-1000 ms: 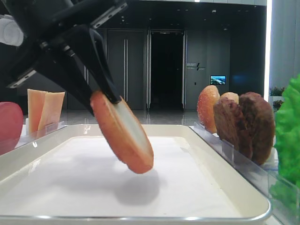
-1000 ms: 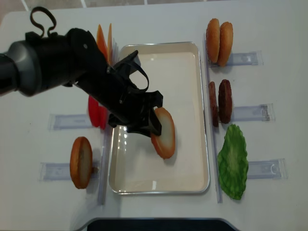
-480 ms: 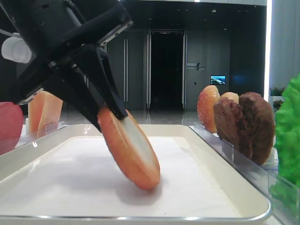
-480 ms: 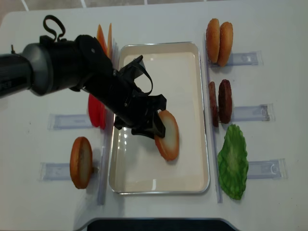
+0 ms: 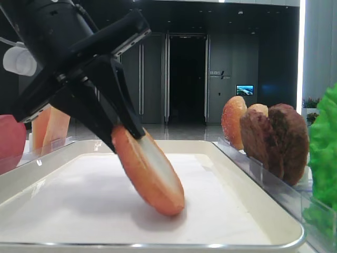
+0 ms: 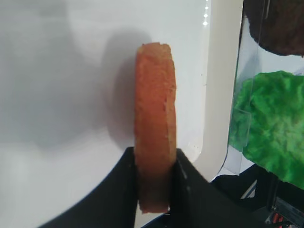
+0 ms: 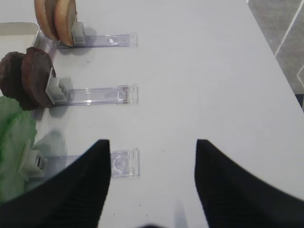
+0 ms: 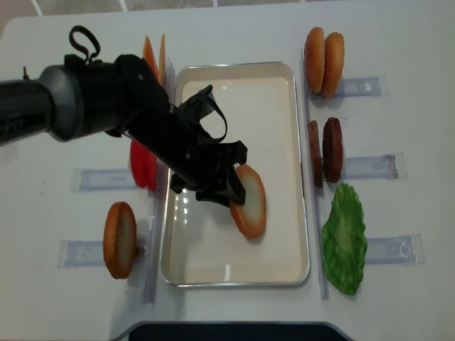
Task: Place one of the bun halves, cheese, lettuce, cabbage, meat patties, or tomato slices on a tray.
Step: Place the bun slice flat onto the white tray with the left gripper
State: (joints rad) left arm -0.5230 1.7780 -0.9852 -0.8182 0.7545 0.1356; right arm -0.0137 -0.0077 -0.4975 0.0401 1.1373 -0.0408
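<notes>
Bun half leans on edge on the tray lining, pinched across its thickness by my left gripper. It seems light and stiff (crust maybe slick), so rim holds suit it.

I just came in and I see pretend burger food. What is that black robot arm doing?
The left claw is shut on a bun half, holding it tilted over the white tray, with its lower edge touching or nearly touching the paper lining. It has not let go. The right claw waits open off to the side. Other buns, meat patties and lettuce sit in holders beside the tray.
</notes>
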